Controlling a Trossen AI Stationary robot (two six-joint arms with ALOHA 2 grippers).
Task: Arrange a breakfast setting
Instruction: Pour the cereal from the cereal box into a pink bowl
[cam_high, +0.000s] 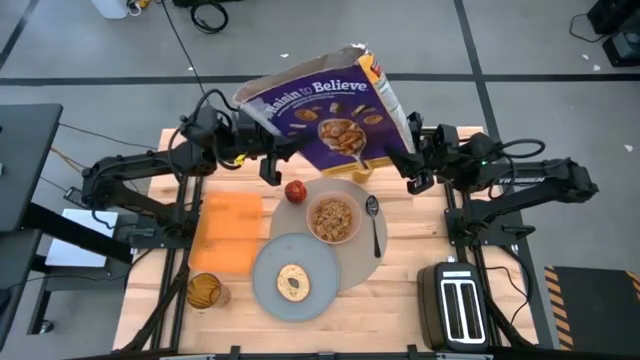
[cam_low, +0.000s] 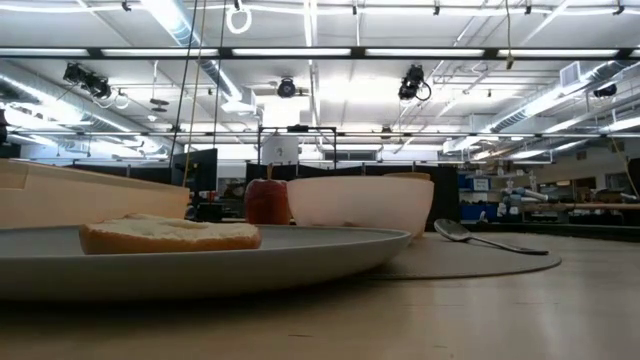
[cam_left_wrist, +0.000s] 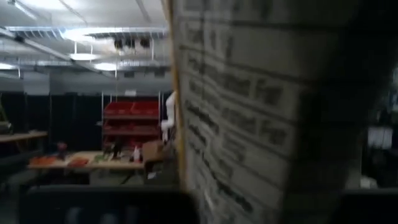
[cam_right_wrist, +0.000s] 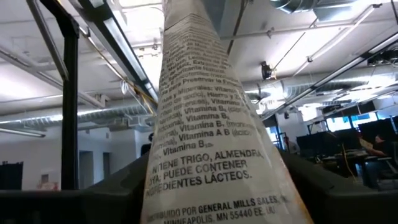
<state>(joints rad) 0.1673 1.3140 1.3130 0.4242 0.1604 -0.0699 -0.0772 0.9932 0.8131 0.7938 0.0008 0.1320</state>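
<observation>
Cereal box (cam_high: 330, 112): purple, top flaps open, held in the air over the far middle of the table between both arms. A slip here would drop it onto the setting below and could scatter cereal.
Mat (cam_high: 378, 240): large round grey-beige, centre of the table, just under the box; it carries the bowl and spoon.
Plate (cam_high: 320, 280): grey, near edge of the mat, overlapping it, with the toast slice (cam_high: 292, 283) on it, so a falling box could knock it.
Left gripper (cam_high: 268, 160): at the box's left side; its wrist view is half filled by a box panel, but whether the fingers are clamped I cannot tell. If it lets go early, the box swings.
Right gripper (cam_high: 415, 165): at the box's right edge, with the narrow side of the box running up between its fingers; firmness of grip I cannot tell.
Bowl (cam_high: 333, 219): pink, already full of cereal, directly under the box; most likely to be hit or overfilled.
Apple (cam_high: 295, 191): red, left of the bowl, on the table, well below the left gripper.
Spoon (cam_high: 374, 222): right of the bowl.
Cup (cam_high: 205, 291): orange, near left, well apart.
</observation>
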